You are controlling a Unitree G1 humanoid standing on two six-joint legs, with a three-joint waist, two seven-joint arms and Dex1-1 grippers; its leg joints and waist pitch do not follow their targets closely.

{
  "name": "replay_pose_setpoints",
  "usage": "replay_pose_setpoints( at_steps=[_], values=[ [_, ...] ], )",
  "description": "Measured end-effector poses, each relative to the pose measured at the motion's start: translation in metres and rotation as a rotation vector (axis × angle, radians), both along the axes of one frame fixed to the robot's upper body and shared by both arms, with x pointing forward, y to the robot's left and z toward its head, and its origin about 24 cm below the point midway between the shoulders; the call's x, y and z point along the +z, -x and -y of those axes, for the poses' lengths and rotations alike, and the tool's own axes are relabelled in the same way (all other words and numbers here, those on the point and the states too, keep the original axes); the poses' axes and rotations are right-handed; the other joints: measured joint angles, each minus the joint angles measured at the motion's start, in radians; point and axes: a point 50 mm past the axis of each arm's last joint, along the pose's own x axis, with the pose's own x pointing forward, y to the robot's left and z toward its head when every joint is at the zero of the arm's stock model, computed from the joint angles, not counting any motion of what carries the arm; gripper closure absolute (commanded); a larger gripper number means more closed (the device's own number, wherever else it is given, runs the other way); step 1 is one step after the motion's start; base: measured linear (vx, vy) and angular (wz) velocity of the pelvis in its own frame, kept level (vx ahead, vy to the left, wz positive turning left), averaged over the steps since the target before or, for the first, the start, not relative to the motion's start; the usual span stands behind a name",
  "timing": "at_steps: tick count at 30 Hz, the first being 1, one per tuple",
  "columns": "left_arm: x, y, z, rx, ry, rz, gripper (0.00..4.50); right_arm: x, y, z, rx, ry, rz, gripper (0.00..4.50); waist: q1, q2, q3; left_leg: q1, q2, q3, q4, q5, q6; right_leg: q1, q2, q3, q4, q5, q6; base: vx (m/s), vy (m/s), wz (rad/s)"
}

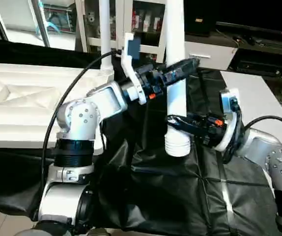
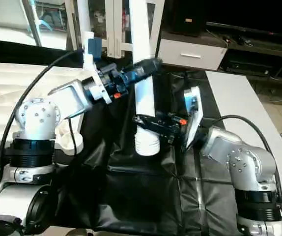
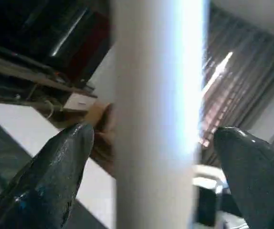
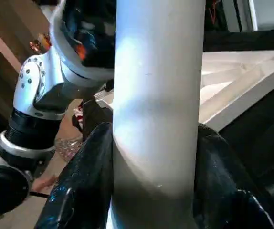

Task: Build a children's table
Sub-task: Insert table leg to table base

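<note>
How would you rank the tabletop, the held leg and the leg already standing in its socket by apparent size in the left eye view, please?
1. tabletop, though cut off at the picture's edge.
2. held leg, nearer the camera, so its size is flattered.
3. standing leg, farther back and partly hidden.

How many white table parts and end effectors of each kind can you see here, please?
Tabletop: 1
Legs: 2, the held leg and the standing leg on the tabletop
End effectors: 2, the left end effector and the right end effector
Total: 5
The white piece under the left arm is the tabletop's corner socket; not counted.
</note>
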Motion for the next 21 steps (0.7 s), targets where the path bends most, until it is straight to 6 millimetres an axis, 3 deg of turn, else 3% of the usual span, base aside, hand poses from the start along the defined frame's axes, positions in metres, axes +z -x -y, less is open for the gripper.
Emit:
replay_pose_setpoints(
  at_steps=[8, 9, 21],
  values=[
    [-0.003, -0.003, -0.008, 0.025, -0.038, -0.021, 0.84, -0.004, -0.001, -0.002, 0.003, 0.062, 0.014, 2.64, 0.000, 0.000, 0.000, 0.000, 0.000, 0.000, 0.000, 0.000, 0.000, 0.000, 0.000, 0.000, 0.000, 0.000, 0.000, 0.000, 0.000, 0.00],
    [-0.003, -0.003, -0.009, 0.025, -0.039, -0.020, 1.12, -0.004, -0.001, -0.002, 0.004, 0.065, 0.015, 2.64, 0.000, 0.000, 0.000, 0.000, 0.000, 0.000, 0.000, 0.000, 0.000, 0.000, 0.000, 0.000, 0.000, 0.000, 0.000, 0.000, 0.000, 0.00],
    [-0.002, -0.002, -0.015, 0.002, -0.040, -0.021, 2.10, -0.005, -0.004, -0.008, 0.008, 0.097, 0.047, 2.64, 0.000, 0.000, 0.000, 0.000, 0.000, 0.000, -0.001, 0.000, 0.000, 0.000, 0.000, 0.000, 0.000, 0.000, 0.000, 0.000, 0.000, 0.00]
  ],
)
